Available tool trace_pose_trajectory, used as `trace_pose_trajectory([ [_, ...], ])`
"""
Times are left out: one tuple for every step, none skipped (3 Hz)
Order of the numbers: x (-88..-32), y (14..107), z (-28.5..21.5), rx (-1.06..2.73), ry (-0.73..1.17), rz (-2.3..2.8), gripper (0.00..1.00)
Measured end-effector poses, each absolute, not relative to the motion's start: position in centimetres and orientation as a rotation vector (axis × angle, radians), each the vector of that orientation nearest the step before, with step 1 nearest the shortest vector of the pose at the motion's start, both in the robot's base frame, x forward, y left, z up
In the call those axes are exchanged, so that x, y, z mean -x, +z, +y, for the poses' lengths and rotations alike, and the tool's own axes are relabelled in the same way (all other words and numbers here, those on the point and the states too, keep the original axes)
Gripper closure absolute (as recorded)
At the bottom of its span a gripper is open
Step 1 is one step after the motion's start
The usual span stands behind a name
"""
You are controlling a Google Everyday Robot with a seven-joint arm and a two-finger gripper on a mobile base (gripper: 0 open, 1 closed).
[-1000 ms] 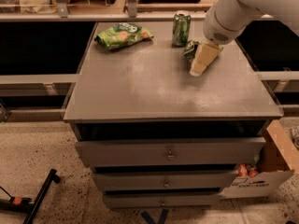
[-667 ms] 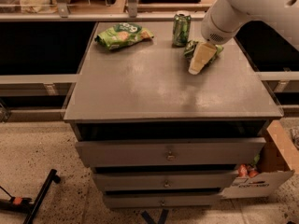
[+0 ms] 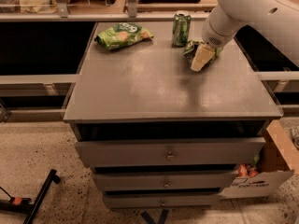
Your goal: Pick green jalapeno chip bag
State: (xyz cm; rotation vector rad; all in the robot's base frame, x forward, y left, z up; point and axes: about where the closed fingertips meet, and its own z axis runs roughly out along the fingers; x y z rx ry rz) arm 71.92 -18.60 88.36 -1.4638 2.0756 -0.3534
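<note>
You have a lime-green bag [image 3: 122,34] at 11 o'clock on the tabletop [image 3: 154,90] and a green drink can [image 3: 181,28] at 12, the gripper [image 3: 200,62] near it at 1. A cardboard box [image 3: 257,183] sits on the floor at 4 o'clock.

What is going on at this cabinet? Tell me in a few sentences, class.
A white robot arm reaches in from the upper right. Its pincer is down at the green jalapeno chip bag, near the back right of the grey cabinet top. The bag appears to rest on the top, just right of an upright green can. A flatter lime-green bag lies apart at the back left. Whether the pincer has gripped the bag cannot be told.
</note>
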Motion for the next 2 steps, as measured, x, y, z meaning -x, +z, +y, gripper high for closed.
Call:
trace_pose_trajectory([
  [-72.17, 87.96, -18.94, 1.457, -0.353, 2.075, 0.4],
  [-71.95, 87.89, -19.18, 1.436, -0.343, 2.085, 0.65],
])
